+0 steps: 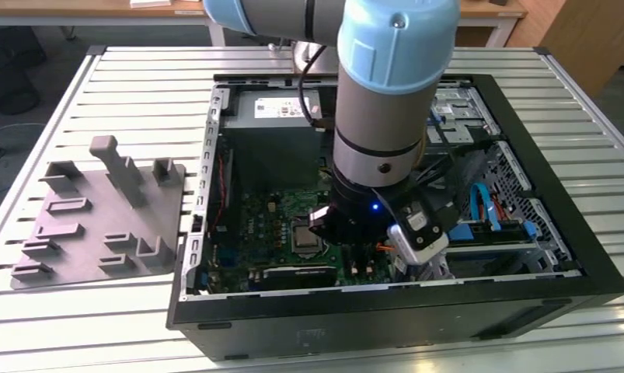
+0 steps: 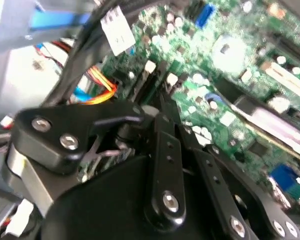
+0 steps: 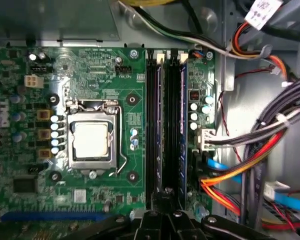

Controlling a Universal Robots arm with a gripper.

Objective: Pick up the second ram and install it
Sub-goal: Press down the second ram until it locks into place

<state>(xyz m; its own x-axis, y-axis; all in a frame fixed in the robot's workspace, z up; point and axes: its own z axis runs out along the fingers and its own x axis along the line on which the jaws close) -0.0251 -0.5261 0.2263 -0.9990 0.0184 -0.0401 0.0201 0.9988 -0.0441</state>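
Observation:
My gripper (image 1: 345,227) hangs low inside the open computer case (image 1: 395,315), over the motherboard's memory slots (image 3: 155,125). In the first wrist view its fingertips (image 3: 165,196) sit drawn together at the near end of the slots. A slim dark stick, the second ram (image 3: 169,125), stands edge-up in the slot in line with them. Whether the tips touch it I cannot tell. In the second wrist view the black gripper (image 2: 157,109) is just above the slots (image 2: 145,82).
The grey fixture tray (image 1: 94,225) with upright posts lies on the slatted table at the exterior view's left. The processor socket (image 3: 92,140) lies beside the slots. Bundled cables (image 3: 250,150) crowd the other side. A power supply (image 1: 275,109) sits at the case's far end.

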